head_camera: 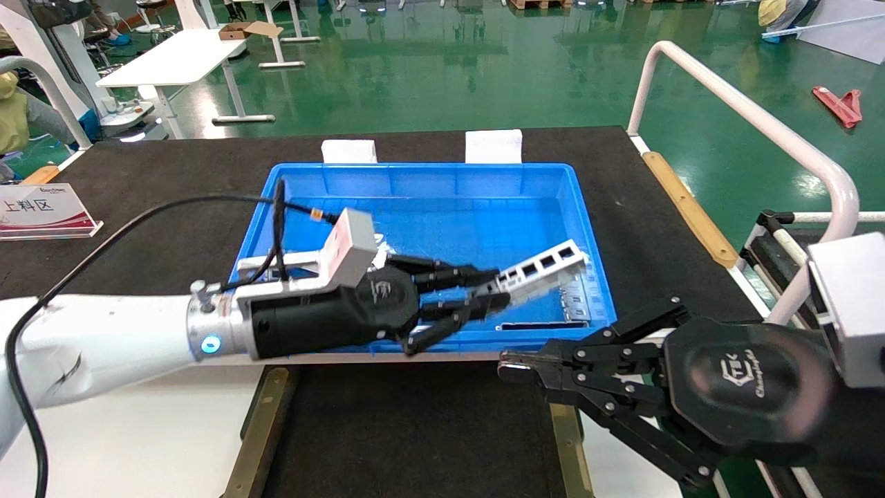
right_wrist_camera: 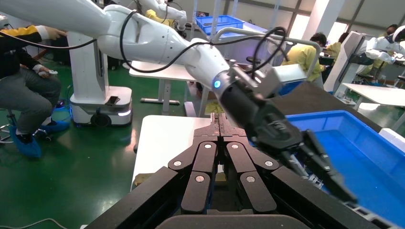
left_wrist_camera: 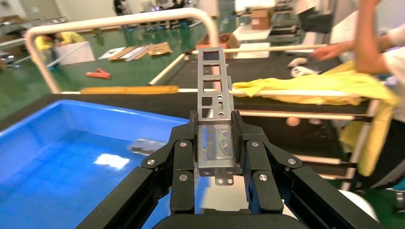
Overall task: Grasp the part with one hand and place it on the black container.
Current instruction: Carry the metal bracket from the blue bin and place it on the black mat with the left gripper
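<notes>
The left tool (head_camera: 487, 294) sits at the centre of the head view, over the near right part of the blue crate (head_camera: 415, 173), its fingers clamped on one end of the part (head_camera: 543, 266); the left wrist view confirms the grip, with the part (left_wrist_camera: 214, 95) pinched between the two pads and sticking straight out beyond the fingertips. The part's long axis runs from the tool up and to the right in the head view, its free end raised above the crate's right wall, so it is clear of the crate floor. The black container (head_camera: 415, 429) lies in the lower centre of the frame, nearer than the crate and just beside its near rim, edged by tan-brass strips on both sides; its surface looks bare. So the carry probably needs to come back toward the bottom of the frame, over the crate's near wall, with the left arm plainly the one doing the work. Inside the crate, a few flat silver plates (head_camera: 577, 304) lie against the right wall near the lower right corner. The right tool (head_camera: 508, 366) hangs at the lower right of the frame, above the container's right strip, its fingers pressed together and holding nothing.
</notes>
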Tool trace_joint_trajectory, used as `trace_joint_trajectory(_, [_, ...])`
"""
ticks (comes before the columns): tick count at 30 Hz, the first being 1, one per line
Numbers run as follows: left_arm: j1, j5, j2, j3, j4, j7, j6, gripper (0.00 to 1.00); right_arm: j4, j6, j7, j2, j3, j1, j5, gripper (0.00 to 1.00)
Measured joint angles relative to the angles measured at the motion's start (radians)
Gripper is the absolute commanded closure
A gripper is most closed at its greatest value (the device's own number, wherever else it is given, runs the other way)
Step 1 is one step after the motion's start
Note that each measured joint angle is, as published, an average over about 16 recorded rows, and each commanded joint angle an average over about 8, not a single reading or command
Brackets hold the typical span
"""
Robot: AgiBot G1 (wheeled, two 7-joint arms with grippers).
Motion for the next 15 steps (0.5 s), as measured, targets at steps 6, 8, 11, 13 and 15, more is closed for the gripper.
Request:
trace_joint_trajectory(6, [0.093, -0.02, -0.097, -0.001, -0.172, -0.068, -0.025, 1.0, 0.0, 0.0, 0.0, 0.0, 0.0, 0.0, 0.0, 1.0])
trace_joint_trajectory(8, [0.131, -0.026, -0.136, -0.001, -0.242, -0.093, -0.051, 1.0, 0.0, 0.0, 0.0, 0.0, 0.0, 0.0, 0.0, 1.0])
trace_joint_trajectory(11, [0.193, -0.032, -0.196, 0.0, -0.352, -0.131, -0.106, 1.0, 0.0, 0.0, 0.0, 0.0, 0.0, 0.0, 0.0, 1.0])
trace_joint_trajectory(13, [0.236, -0.034, -0.235, 0.002, -0.426, -0.154, -0.151, 1.0, 0.0, 0.0, 0.0, 0.0, 0.0, 0.0, 0.0, 1.0])
trace_joint_trajectory(15, [0.281, -0.034, -0.272, 0.005, -0.498, -0.176, -0.2, 1.0, 0.0, 0.0, 0.0, 0.0, 0.0, 0.0, 0.0, 1.0])
